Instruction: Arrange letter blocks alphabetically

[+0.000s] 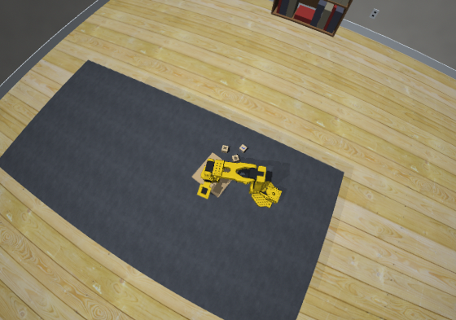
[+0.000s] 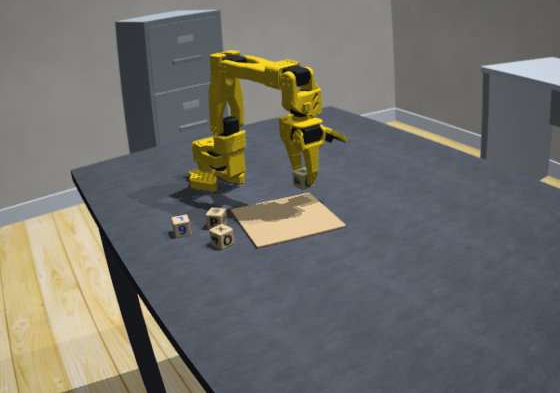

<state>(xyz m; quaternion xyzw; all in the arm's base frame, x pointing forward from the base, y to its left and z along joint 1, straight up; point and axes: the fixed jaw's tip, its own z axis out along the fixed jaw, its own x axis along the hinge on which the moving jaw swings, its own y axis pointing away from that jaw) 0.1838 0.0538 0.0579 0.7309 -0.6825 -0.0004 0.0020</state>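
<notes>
My gripper [image 2: 305, 177] is shut on a wooden block with a green mark [image 2: 300, 178] and holds it a little above the far edge of the tan mat [image 2: 288, 218]. In the top view the arm [image 1: 234, 173] reaches over the mat and hides the held block. Three more blocks lie on the dark table left of the mat: one with a blue 9 on its side [image 2: 181, 225], one with a P on its side [image 2: 216, 217] and one with an O on its side [image 2: 221, 236]. They show in the top view as a cluster [image 1: 234, 152].
The robot's base [image 2: 217, 160] stands behind the mat. The table's left edge [image 2: 107, 233] runs close to the three blocks. A grey filing cabinet [image 2: 170, 75] and a desk [image 2: 520, 113] stand off the table.
</notes>
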